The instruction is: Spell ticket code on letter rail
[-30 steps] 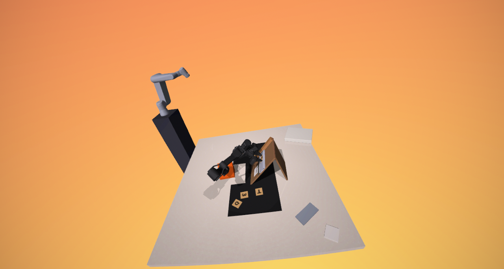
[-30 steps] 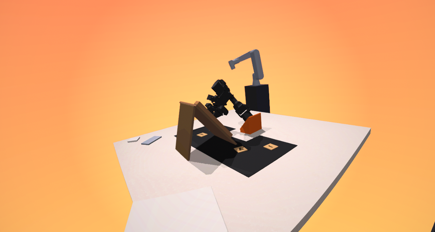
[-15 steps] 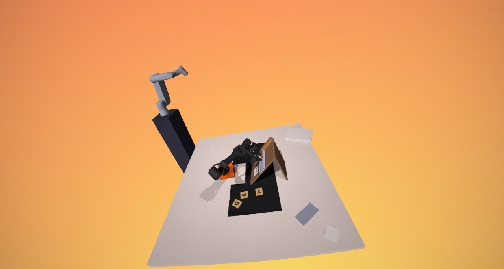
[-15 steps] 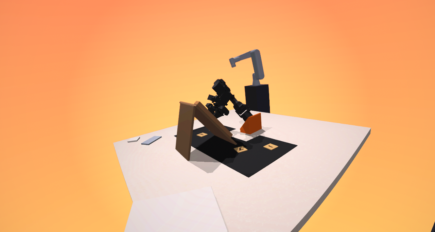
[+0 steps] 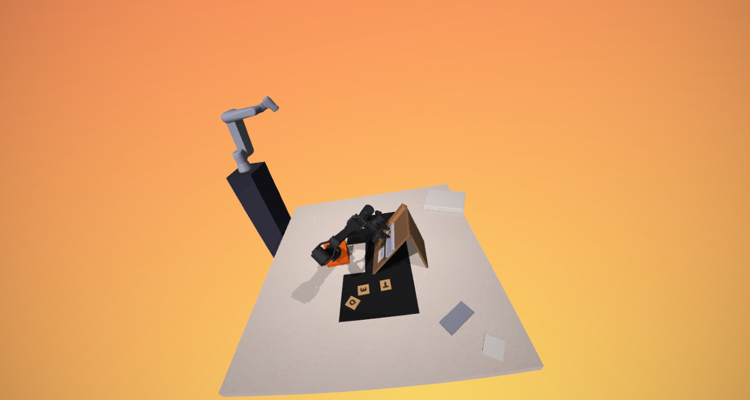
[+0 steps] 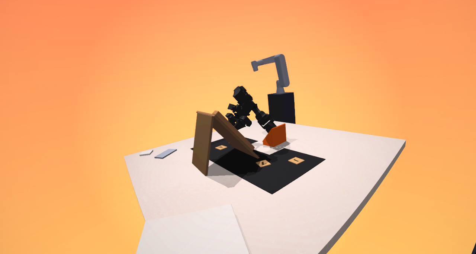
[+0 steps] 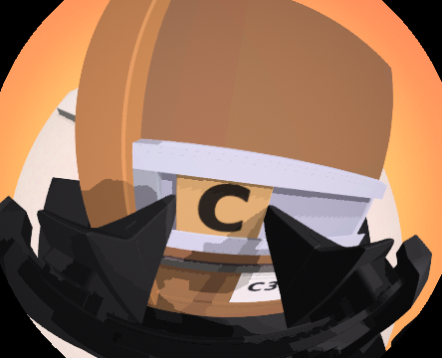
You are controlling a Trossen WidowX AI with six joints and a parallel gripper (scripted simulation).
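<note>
My gripper (image 5: pixel 388 233) (image 7: pixel 221 207) is shut on the C tile (image 7: pixel 187 211), which is upright between the lips of the pale letter rail (image 7: pixel 331 179) (image 5: pixel 389 246), nearer its left end in the wrist view. The rail is on the sloping brown board (image 7: pixel 281 99) (image 5: pixel 402 224) (image 6: pixel 232 132). The ticket (image 7: pixel 243 294) (image 5: pixel 380 255) shows "C3"; my right finger hides the rest. In the top view, a T tile (image 5: pixel 385 284), a 3 tile (image 5: pixel 363 289) and a tile with a round character (image 5: pixel 352 302) lie flat. The exterior view shows two tiles (image 6: pixel 263 163) (image 6: pixel 296 160) on the other mat, characters unclear.
Black mats (image 5: pixel 388 308) (image 6: pixel 272 182) lie beside and under the board. An orange block (image 5: pixel 341 256) (image 6: pixel 279 135) stands by the arm's base. A blue-grey slab (image 5: pixel 456 317) (image 6: pixel 165 153), a small white slab (image 5: pixel 494 346) and a large white block (image 5: pixel 444 200) (image 6: pixel 193 229) lie farther out.
</note>
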